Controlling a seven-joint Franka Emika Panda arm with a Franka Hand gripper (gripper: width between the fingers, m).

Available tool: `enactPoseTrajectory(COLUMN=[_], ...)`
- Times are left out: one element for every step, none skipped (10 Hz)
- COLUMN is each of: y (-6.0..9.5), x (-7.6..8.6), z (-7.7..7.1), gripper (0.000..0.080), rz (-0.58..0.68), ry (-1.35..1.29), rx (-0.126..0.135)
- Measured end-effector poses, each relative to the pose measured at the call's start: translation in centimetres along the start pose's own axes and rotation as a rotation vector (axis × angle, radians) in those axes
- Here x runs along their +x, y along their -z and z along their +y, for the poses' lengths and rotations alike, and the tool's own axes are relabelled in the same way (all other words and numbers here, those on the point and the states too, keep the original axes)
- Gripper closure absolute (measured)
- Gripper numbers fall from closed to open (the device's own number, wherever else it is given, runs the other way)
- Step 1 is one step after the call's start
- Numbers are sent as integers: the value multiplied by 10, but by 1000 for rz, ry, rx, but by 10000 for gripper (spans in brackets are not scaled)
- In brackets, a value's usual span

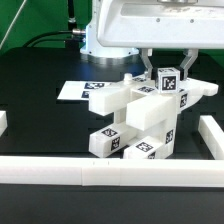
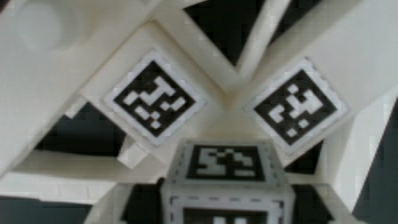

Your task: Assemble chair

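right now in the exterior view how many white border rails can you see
3: one long rail across the foreground, a short rail at the exterior view's right, and a rail end at its left edge. Others may lie out of frame.

Tips of the tool [image 1: 170,70] behind the chair [image 1: 140,112], marker board [image 1: 72,90] partly covered.

No readable text; only coded square tags [image 2: 157,95] mark the chair [image 1: 135,115].

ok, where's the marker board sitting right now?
In the exterior view the marker board lies flat on the black table, on the view's left, just behind the chair, which hides its right end.
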State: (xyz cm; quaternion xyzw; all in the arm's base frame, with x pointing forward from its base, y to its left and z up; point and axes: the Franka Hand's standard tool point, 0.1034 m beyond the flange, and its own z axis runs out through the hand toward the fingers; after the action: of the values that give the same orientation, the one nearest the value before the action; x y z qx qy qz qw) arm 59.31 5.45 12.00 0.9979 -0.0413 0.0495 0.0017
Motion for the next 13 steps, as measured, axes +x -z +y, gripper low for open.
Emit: enactPoseTrajectory(y=[0, 0, 0, 0, -1, -1, -1, -1, -1, -1, -1, -1, -1], x=[0, 0, 0, 0, 0, 0, 2, 3, 3, 3, 3, 3, 5], z=[0, 0, -1, -2, -2, -2, -4, -4, -4, -4, -4, -4, -3], gripper=[515, 515, 515, 515, 515, 515, 515, 515, 515, 515, 405, 405, 269], rz=[-1, -1, -2, -6, -9, -11, -12, -14, -17, -17, -17, -16, -7], ry=[-102, -176, -335, -462, -559, -684, -810, -880, -930, -930, -921, -856, -752], rx=[5, 5, 20, 31, 34, 34, 34, 40, 44, 44, 44, 43, 43])
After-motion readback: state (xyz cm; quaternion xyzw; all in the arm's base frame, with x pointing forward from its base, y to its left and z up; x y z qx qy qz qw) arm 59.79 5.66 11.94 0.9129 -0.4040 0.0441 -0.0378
